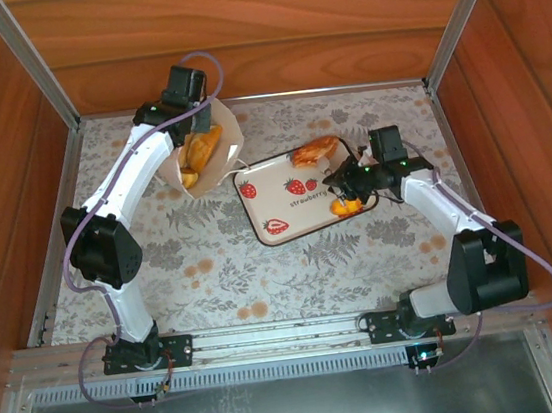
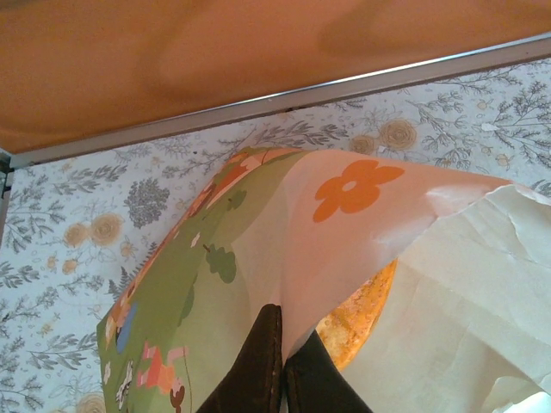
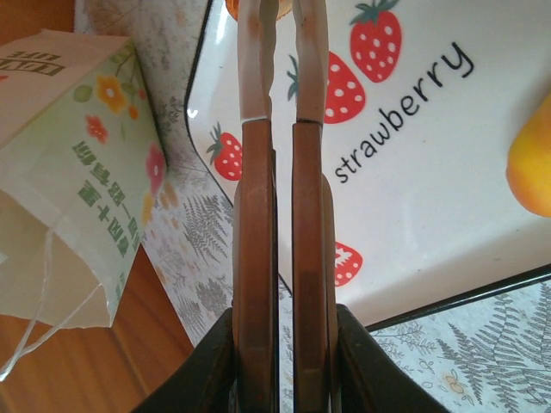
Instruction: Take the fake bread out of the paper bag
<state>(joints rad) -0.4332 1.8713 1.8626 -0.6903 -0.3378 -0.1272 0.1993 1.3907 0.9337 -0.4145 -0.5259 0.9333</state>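
The fake bread (image 1: 200, 147) sits partly inside the paper bag (image 1: 232, 136), far-left on the bench (image 1: 213, 265). One piece (image 1: 315, 150) hangs at the tray (image 1: 275, 201) rim. The left end effector (image 2: 282, 366) pinches the bag's edge. The right end effector (image 3: 282, 60), fingers nearly pressed together, holds that piece over the tray.

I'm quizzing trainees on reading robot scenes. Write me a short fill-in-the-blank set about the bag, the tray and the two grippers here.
1. The left gripper is shut on the rim of the paper ____.
2. The word printed on the tray is ____.
3. The right gripper hangs over the tray with its jaws ____ around a piece of fake bread.
4. The fake bread inside the paper bag lies to the ____ of the tray in the top view.

Missing words: bag; strawberry; closed; left
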